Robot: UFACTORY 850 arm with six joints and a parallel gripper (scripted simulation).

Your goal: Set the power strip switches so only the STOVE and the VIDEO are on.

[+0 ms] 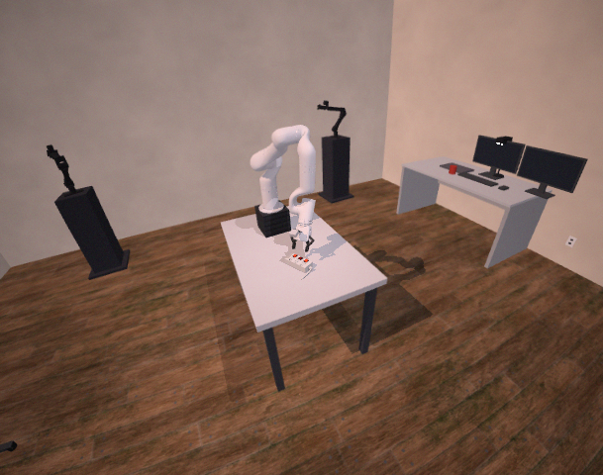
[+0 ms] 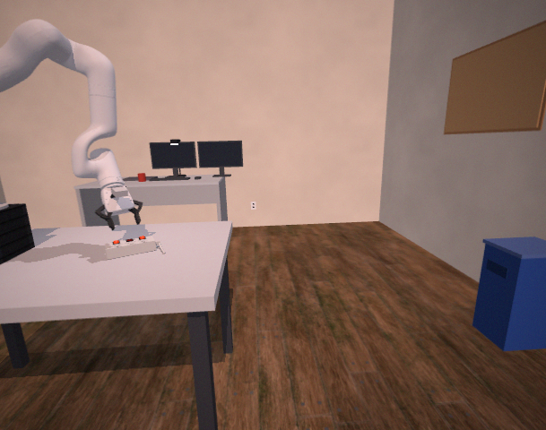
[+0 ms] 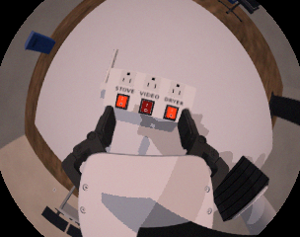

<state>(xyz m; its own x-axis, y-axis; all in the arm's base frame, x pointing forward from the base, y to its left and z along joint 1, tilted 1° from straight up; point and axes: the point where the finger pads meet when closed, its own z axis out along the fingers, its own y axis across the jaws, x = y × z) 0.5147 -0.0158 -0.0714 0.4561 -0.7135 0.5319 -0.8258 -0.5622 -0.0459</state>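
Note:
A white power strip [image 1: 297, 262] [image 2: 130, 248] [image 3: 150, 90] lies flat on the grey table [image 1: 291, 296] [image 2: 101, 287], right way up. In the wrist view it shows three red rocker switches: the left switch [image 3: 122, 101] and the right switch [image 3: 172, 113] glow bright orange-red, and the middle switch [image 3: 146, 107], labelled VIDEO, is darker. The other labels are STOVE on the left and DRYER on the right. My gripper [image 1: 301, 246] [image 2: 124, 222] [image 3: 147, 115] is open and empty. It hangs just above the strip, with the fingers spread on either side of the switch row.
The arm's black base block [image 1: 272, 221] [image 2: 6, 233] stands at the table's back edge. A desk with two monitors [image 1: 526, 163] [image 2: 196, 155], two dark camera stands [image 1: 91, 233] [image 1: 336, 165] and a blue bin [image 2: 518, 291] are away from the table.

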